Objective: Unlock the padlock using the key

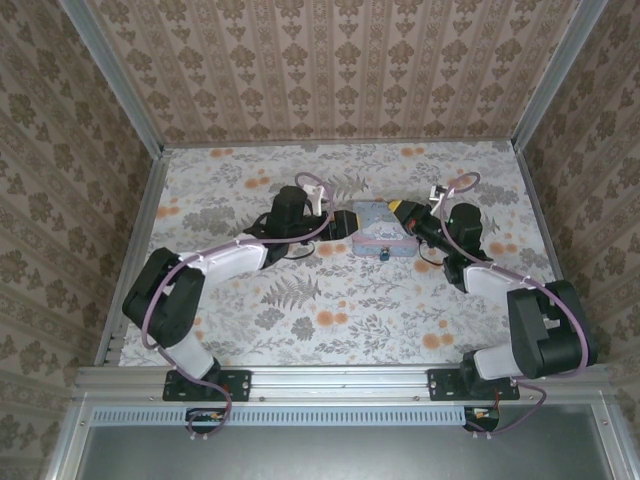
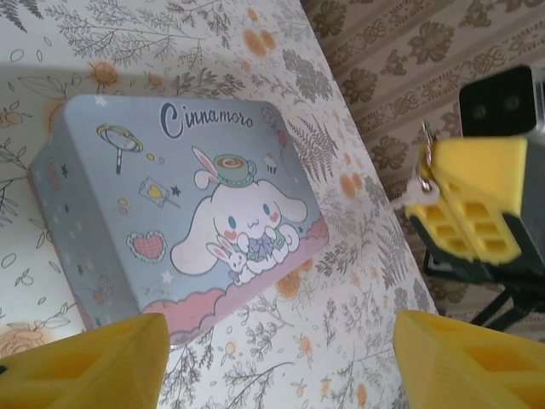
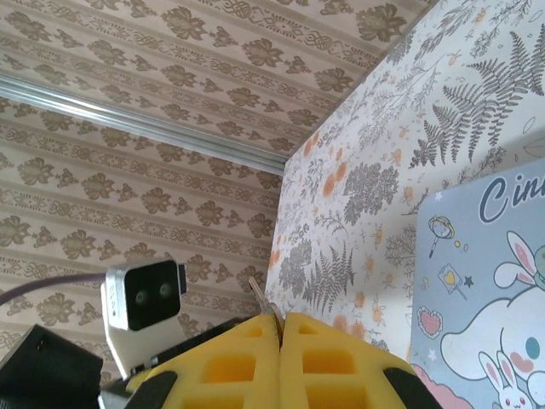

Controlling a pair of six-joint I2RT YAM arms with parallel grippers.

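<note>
Floral-print cloth on the table (image 1: 300,300), damask wallpaper on three walls, aluminium rails at the edges. Landmark: pale blue cartoon tin (image 1: 379,228), mid-table, lid up, long side roughly facing the arm bases.

Padlock (image 1: 384,254): small dark speck tight against the middle of the tin's near long side. It's too small in the top view to tell whether it hangs from the tin's clasp or just lies on the cloth beside it.

Left gripper (image 1: 338,222): just beside the tin's left short end, pointing at it. I can't tell from above whether it touches. In the left wrist view it (image 2: 281,328) is spread wide, with one yellow finger (image 2: 85,366) at each lower corner and the tin (image 2: 170,221) lying ahead in the gap, apart from both. Nothing is held.

Right gripper (image 1: 400,211): at the tin's far right corner, angled in toward the lid. In the right wrist view it (image 3: 280,324) has its yellow fingers pressed flat together on the key (image 3: 259,298), and a thin metal tip pokes out past the fingertips. From the left wrist view the same gripper (image 2: 464,204) sits off the tin's right side, with the key (image 2: 419,192) sticking out toward the tin. What looks like a small ring is above the key.

The key is well apart from the padlock, and the tin lid lies between them. The left wrist camera housing (image 3: 141,294) shows left of the yellow fingers in the right wrist view.
</note>
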